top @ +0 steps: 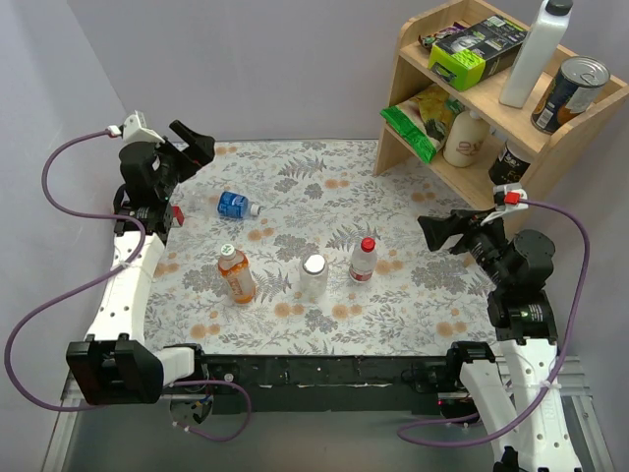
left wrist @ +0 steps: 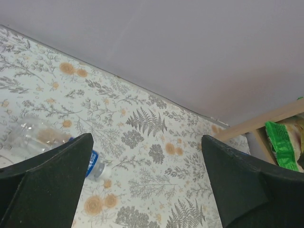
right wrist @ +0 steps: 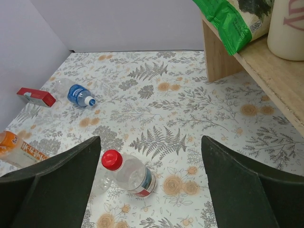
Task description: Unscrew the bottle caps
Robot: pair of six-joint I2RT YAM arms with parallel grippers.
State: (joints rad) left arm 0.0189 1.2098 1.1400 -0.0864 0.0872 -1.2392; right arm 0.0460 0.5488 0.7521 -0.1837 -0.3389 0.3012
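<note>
Four capped bottles on table; left tool and right tool both spread, empty

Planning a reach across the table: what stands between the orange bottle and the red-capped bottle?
The squat clear bottle stands upright between the orange bottle and the red-capped bottle. The top view shows this.

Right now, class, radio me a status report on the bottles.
Left gripper, right gripper: jaws open, empty. Red-capped bottle, squat bottle, orange bottle upright, capped; blue-labelled bottle lying capped. Red box beside it.
</note>
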